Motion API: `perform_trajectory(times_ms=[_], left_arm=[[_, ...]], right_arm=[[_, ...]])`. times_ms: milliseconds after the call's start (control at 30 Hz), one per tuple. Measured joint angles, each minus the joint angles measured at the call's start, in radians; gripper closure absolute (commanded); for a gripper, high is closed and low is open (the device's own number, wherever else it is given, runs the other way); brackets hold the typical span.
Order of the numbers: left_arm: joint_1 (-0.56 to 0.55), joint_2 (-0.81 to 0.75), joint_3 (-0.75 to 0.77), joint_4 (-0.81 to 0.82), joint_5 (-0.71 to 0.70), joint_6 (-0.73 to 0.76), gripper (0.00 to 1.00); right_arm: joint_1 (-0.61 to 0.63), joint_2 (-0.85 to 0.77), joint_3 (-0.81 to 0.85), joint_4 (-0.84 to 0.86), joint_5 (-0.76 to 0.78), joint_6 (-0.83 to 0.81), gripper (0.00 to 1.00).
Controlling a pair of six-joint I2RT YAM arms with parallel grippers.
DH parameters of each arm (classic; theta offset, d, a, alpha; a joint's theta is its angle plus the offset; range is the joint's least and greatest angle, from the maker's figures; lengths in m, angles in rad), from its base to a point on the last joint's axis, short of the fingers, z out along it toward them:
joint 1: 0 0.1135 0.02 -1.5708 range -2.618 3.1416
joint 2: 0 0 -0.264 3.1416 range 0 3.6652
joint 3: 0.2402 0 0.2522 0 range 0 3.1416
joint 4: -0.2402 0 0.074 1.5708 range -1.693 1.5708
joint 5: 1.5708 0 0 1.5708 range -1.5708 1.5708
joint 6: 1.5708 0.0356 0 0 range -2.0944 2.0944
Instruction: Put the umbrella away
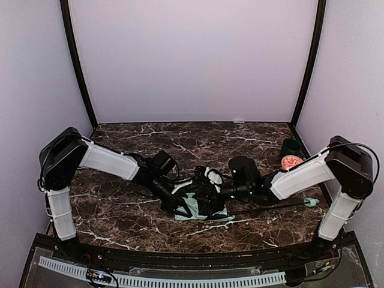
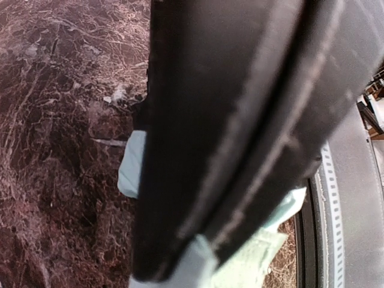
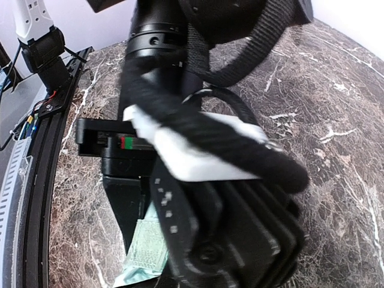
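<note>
The umbrella (image 1: 198, 207) lies crumpled at the table's middle, mint-green fabric with black lining on top. Its thin black shaft (image 1: 270, 207) runs right to the small mint handle (image 1: 309, 202). My left gripper (image 1: 173, 207) reaches into the fabric's left edge. In the left wrist view a black gripper (image 2: 240, 120) fills much of the frame, with mint fabric (image 2: 133, 165) behind; the fingers are hidden. My right gripper (image 1: 217, 193) is at the fabric's right side. The right wrist view shows the left arm's black wrist (image 3: 228, 228) and a white tab (image 3: 147, 246); its own fingers are hidden.
A small orange-and-white round object (image 1: 292, 162) sits at the right, with a dark green object (image 1: 292, 147) just behind it. The two wrists are very close together. A black rail (image 3: 24, 180) edges the table's near side.
</note>
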State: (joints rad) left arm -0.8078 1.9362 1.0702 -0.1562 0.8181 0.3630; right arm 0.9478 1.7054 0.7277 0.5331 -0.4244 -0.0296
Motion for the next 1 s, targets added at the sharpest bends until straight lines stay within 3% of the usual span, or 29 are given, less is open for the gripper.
perform_trajectory(times_ms=[300, 367, 467, 600, 667, 700, 1000], left_arm=[[0.011, 0.082, 0.072, -0.062, 0.123, 0.005, 0.98], [0.011, 0.094, 0.085, -0.086, 0.14, 0.006, 0.87], [0.012, 0.098, 0.093, -0.101, 0.134, -0.003, 0.59], [0.011, 0.087, 0.082, -0.089, 0.058, -0.034, 0.33], [0.011, 0.058, 0.058, -0.055, 0.022, -0.04, 0.06], [0.011, 0.04, 0.044, -0.032, -0.008, -0.042, 0.02], [0.018, -0.069, -0.092, 0.15, -0.206, -0.023, 0.01]], right_arm=[[0.029, -0.058, -0.035, -0.05, 0.028, -0.077, 1.0], [0.04, -0.061, -0.035, -0.06, 0.051, -0.092, 1.0], [0.045, -0.061, -0.035, -0.065, 0.071, -0.106, 1.0], [0.055, -0.045, -0.035, -0.037, 0.077, -0.119, 1.0], [0.061, -0.035, -0.041, 0.0, 0.073, -0.122, 1.0], [0.064, -0.031, -0.047, 0.02, 0.069, -0.123, 1.0], [0.069, 0.018, -0.068, 0.132, 0.03, -0.114, 1.0]])
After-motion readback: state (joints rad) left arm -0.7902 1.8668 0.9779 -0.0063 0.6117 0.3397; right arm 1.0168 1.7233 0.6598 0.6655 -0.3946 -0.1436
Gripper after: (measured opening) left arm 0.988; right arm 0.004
